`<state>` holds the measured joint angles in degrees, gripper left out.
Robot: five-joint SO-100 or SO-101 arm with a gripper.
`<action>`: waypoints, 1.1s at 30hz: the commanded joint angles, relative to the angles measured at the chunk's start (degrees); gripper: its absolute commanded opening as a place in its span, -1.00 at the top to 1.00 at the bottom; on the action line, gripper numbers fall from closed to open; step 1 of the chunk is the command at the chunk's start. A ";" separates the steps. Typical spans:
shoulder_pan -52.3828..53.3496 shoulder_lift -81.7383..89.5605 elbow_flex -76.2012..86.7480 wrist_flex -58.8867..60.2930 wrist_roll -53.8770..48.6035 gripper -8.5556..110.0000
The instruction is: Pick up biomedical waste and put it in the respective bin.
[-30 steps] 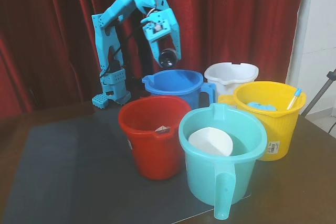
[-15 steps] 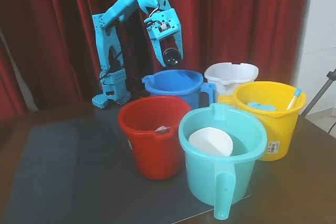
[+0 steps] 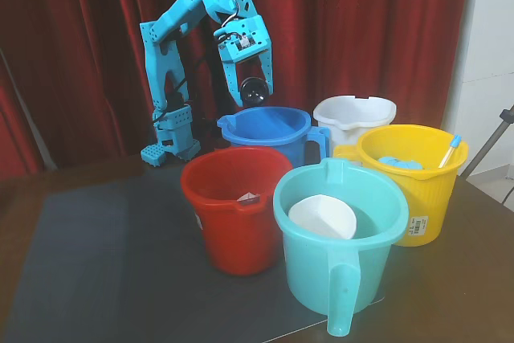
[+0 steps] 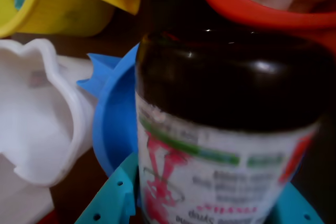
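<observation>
Blue bucket (image 3: 269, 128) sits right under the arm, between the red bucket (image 3: 234, 198) and the white one (image 3: 353, 114). The gripper (image 3: 255, 90) squeezes the little dark bottle (image 4: 226, 129) above it (label blurry). Best to line up over the middle, then let go gently.

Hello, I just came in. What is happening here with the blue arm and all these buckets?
The arm's gripper holds a small dark medicine bottle in the air, just above the blue bucket at the back. The bottle is not released yet. In the wrist view the blue rim shows behind the bottle. In front stand a red bucket and a teal bucket with a white object inside; a white bucket and a yellow bucket stand to the right in the fixed view.
</observation>
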<state>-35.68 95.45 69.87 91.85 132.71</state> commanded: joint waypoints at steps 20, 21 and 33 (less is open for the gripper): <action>2.46 15.47 -0.53 19.42 1.23 0.87; 4.39 18.11 -0.09 19.60 0.00 0.87; 27.33 59.06 19.25 18.46 -30.06 0.86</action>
<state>-17.23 146.34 88.24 91.93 111.62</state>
